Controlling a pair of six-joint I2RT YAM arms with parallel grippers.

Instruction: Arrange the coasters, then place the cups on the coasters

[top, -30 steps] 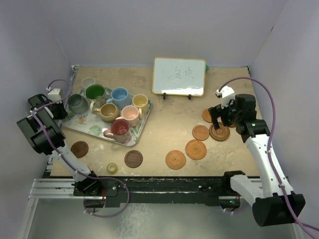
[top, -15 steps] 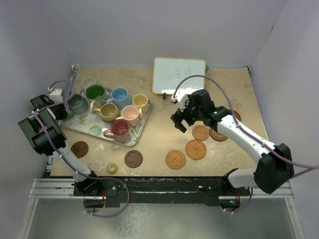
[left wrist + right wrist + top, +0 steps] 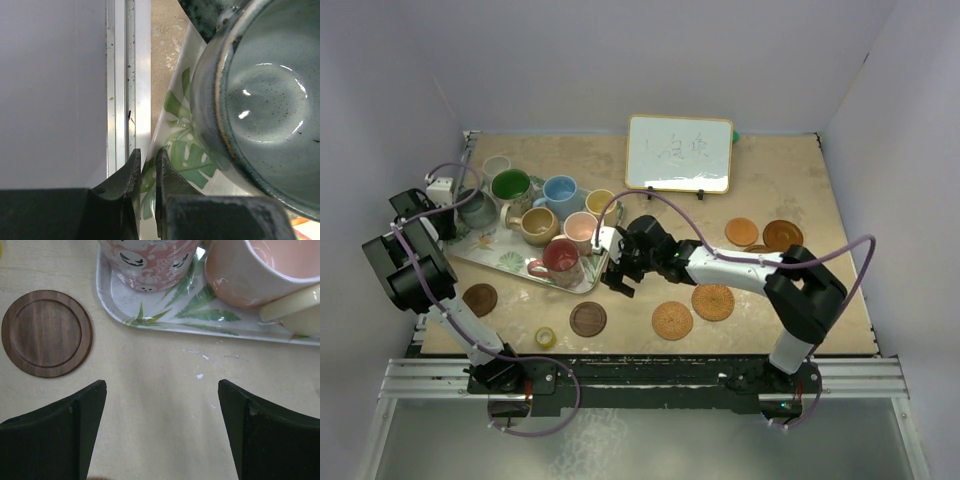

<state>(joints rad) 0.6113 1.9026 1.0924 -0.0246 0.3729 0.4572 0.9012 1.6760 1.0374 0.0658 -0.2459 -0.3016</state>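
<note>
- Nearest the arms, a wooden coaster [image 3: 588, 319] lies flat on the bench [image 3: 660, 270], with a woven coaster [image 3: 672, 320] just beside it. Neither carries a cup, so I judge the arranging step to be the one in hand.
- The right gripper [image 3: 161, 390] hangs wide open and empty over bare bench, between that wooden coaster and the corner of the tray [image 3: 200, 326]. A pick would call for shifting over the disc, dropping low and catching its thin edge.
- The left gripper [image 3: 146, 159] is pinched narrow on the tray's rim, beside the grey cup [image 3: 260, 100].
- All eight cups [image 3: 560, 255] stand on the tray.
- Farther right, two coasters [image 3: 741, 231] lie short of the whiteboard [image 3: 679, 153]. Only seven discs show, and the right arm [image 3: 740, 268] may hide more.
</note>
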